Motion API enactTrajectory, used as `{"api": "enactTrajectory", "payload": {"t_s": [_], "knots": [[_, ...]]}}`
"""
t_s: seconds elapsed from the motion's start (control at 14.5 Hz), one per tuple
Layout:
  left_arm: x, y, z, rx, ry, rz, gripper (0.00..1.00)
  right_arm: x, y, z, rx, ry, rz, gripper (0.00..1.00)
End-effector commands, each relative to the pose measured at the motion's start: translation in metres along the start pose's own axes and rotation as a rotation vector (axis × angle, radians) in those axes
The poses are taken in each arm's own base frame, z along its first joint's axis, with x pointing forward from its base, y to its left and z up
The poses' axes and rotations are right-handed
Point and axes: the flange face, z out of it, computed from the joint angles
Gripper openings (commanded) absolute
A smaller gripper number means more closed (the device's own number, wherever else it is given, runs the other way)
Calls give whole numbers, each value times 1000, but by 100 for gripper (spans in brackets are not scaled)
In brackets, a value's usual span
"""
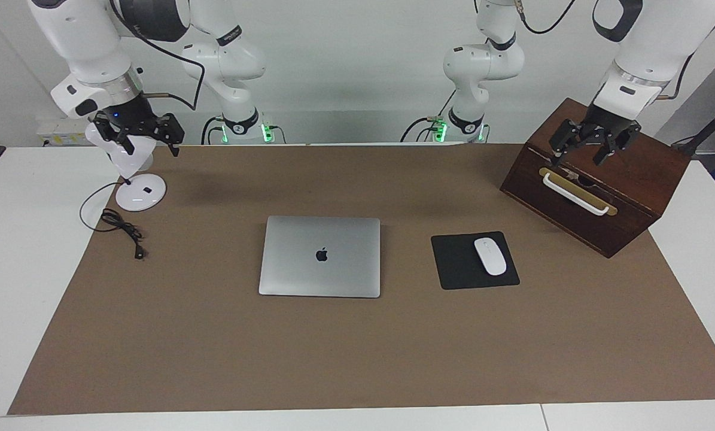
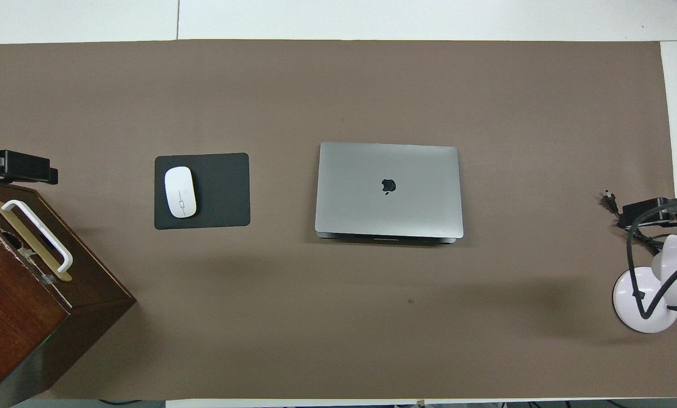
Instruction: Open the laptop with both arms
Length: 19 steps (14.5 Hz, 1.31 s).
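Note:
The silver laptop [image 1: 320, 256] [image 2: 388, 190] lies closed and flat in the middle of the brown mat, its black logo facing up. My left gripper [image 1: 577, 158] [image 2: 15, 168] hangs open above the wooden box at the left arm's end of the table, well away from the laptop. At the right arm's end, my right gripper [image 1: 154, 149] [image 2: 653, 211] hangs open over the desk lamp, also clear of the laptop. Nothing is held by either one.
A black mouse pad [image 1: 460, 269] [image 2: 219, 190] carrying a white mouse [image 1: 490, 256] [image 2: 179, 191] lies beside the laptop toward the left arm's end. The wooden box [image 1: 632, 197] [image 2: 26, 317] has a white handle. A white desk lamp [image 1: 140, 193] [image 2: 644, 297] trails a black cable [image 1: 121, 226].

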Motion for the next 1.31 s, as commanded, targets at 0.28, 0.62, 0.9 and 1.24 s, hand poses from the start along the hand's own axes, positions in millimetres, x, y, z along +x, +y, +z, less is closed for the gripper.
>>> {"api": "enactTrajectory", "payload": {"t_s": [0.28, 0.62, 0.9, 1.24], "knots": [[-8, 1, 1, 17, 2, 3, 100, -5, 8, -1, 22, 4, 16, 100], [-9, 0, 1, 17, -3, -1, 100, 10, 12, -2, 7, 59, -29, 94], [-9, 1, 1, 17, -3, -1, 100, 48, 14, 18, 15, 106, -39, 91], [-9, 1, 1, 17, -3, -1, 100, 80, 3, 48, 80, 153, -25, 91]]}}
